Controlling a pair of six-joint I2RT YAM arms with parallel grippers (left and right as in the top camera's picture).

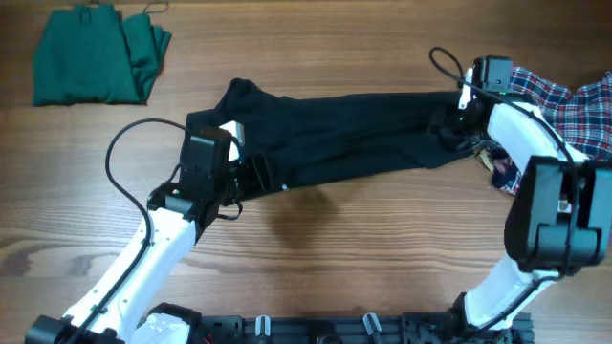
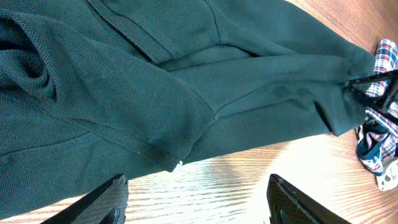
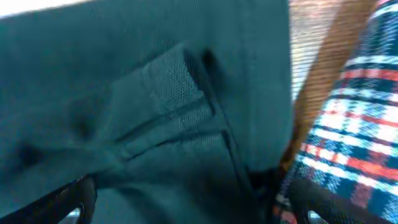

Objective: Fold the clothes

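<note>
A folded green garment [image 1: 91,53] sits at the far left of the table [image 1: 363,248], seemingly finished. The left gripper [image 2: 197,186], jaws spread over bare wood, hovers at the near hem of the dark shirt [image 1: 354,139], which lies stretched across the middle, probably drawn flat for folding. The right gripper [image 3: 186,196], jaws also released, sits over the shirt's far end beside a plaid garment [image 1: 574,105].

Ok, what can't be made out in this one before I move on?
1. Right end effector: the right wrist view is blurred and the dark garment fills the gap between its fingers, but the jaws are open and grip nothing. Overhead, the right arm hides it.
2. Plaid shirt: overhead, cut off by the right edge and partly under the right arm.
3. Dark garment's outline: bunched overhead, and cut off at the top and left edges in the left wrist view.
</note>
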